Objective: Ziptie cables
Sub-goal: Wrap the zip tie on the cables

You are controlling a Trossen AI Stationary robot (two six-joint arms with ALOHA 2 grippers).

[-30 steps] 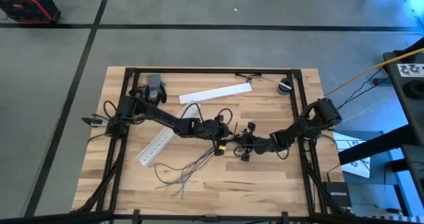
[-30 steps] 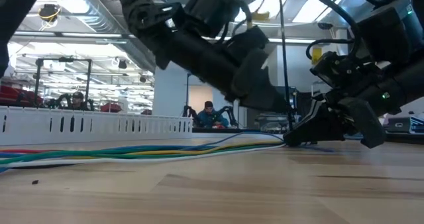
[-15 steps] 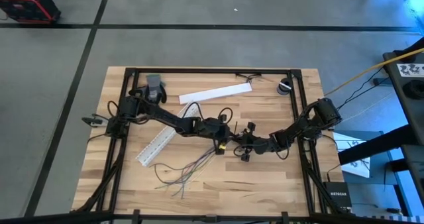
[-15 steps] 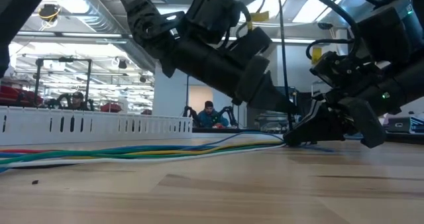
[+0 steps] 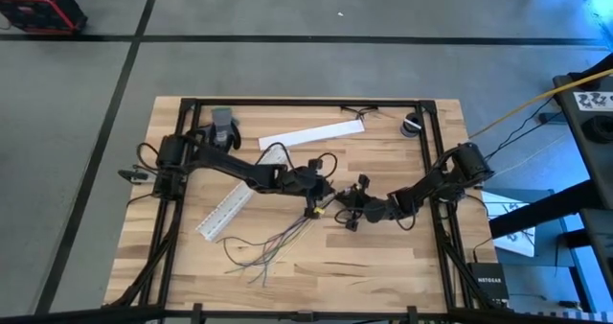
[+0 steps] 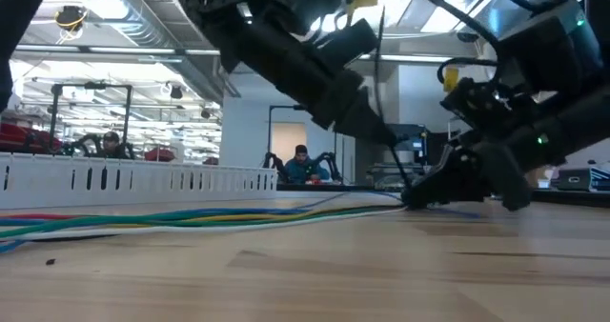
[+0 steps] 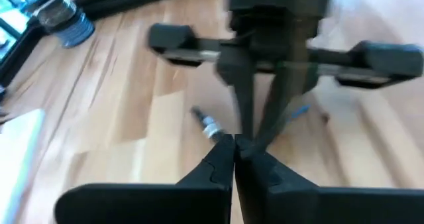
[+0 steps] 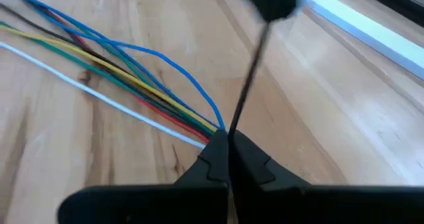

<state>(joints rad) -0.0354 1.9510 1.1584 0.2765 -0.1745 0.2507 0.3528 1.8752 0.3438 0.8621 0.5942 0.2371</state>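
While both grippers pinch fully closed on the zip tie (image 8: 246, 95) around the cables (image 5: 278, 240) mid-table, the left gripper (image 5: 314, 209) and right gripper (image 5: 347, 212) must next, I judge, pull it tight.

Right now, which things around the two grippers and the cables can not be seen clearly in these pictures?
- Zip tie loop: the right gripper, shut, covers where the thin black strip meets the cables.
- Left gripper: motion blur hides what it pinches.
- High view: the cables are too small to count.
- Low view: the cables' far ends are cut off by the picture's left edge.
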